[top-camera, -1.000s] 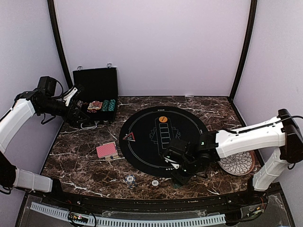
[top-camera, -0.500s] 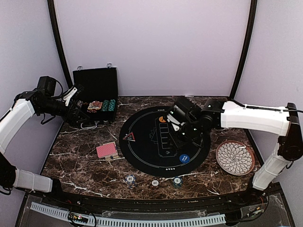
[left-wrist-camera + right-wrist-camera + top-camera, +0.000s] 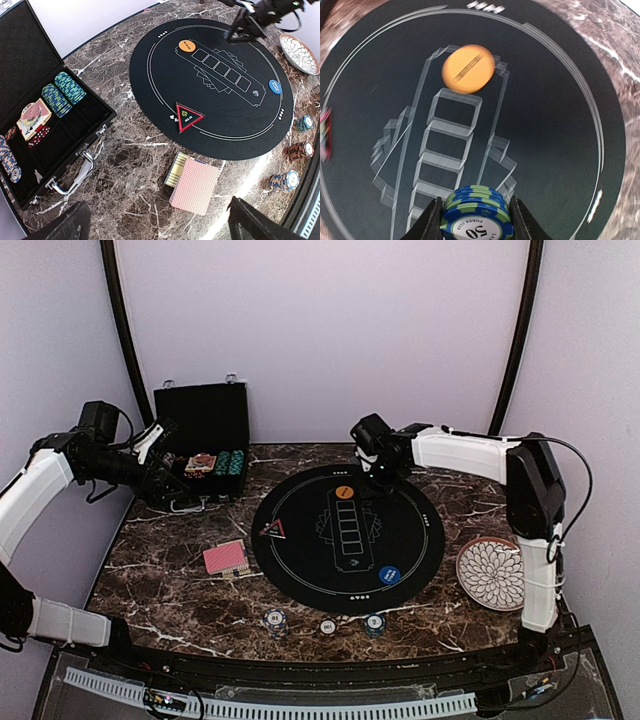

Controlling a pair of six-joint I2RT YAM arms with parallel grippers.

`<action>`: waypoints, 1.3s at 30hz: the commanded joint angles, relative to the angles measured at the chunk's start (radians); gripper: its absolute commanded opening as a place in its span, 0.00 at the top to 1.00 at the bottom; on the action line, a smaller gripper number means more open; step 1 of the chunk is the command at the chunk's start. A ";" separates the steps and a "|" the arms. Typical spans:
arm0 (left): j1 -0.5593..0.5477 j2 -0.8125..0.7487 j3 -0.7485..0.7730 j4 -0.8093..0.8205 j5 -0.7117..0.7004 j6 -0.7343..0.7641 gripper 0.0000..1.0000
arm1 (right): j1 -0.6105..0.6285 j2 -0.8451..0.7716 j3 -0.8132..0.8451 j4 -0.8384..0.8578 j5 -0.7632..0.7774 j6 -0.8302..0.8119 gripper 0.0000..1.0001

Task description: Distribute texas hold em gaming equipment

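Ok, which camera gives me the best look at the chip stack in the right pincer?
Right wrist. The blue-green chip stack sits close between the right pincer's fingers, its 50 mark readable. Top external shows only the arm over the mat's far edge, chips hidden. Left wrist shows a distant dark pincer, no chips discernible.

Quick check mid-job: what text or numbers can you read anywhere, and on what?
"50": top of the blue chip stack in the right gripper.
"POKER": same chip's rim.
Orange disc button, blue disc button, triangle marker, table chip stacks: print too small or blurred.
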 commanded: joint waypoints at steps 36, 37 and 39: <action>-0.013 -0.034 0.012 -0.061 0.023 0.021 0.01 | -0.130 0.320 0.381 0.033 -0.046 -0.022 0.40; -0.013 -0.035 0.013 -0.064 0.022 0.023 0.01 | -0.128 0.297 0.367 0.039 -0.049 -0.021 0.40; -0.013 -0.037 0.014 -0.064 0.019 0.025 0.01 | -0.117 0.237 0.307 0.054 -0.038 -0.018 0.39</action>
